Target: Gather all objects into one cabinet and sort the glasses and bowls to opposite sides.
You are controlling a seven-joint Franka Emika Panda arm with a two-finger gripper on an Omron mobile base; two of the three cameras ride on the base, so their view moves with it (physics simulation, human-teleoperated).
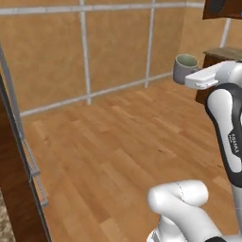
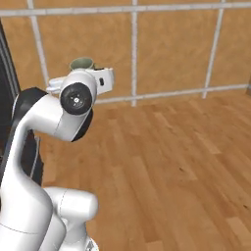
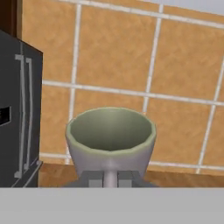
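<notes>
Open air over bare wooden floor point(image 1: 118, 142) ahead; tiled wall point(image 1: 94, 47) beyond, dark fridge point(image 3: 19, 109) at left.

The mug point(image 3: 111, 142) is plain grey with a greenish inside, against an orange-tan wall point(image 3: 113, 57) crossed by pale grey lines.

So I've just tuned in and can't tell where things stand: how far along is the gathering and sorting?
Done: nothing shows as finished; no mug or bowl is seen placed in a cabinet.
In hand: the gripper is shut on the grey mug, held upright in the air above the wooden floor, with the tiled wall behind it.
Left: getting this mug onto a cabinet shelf, then the other pieces.
</notes>
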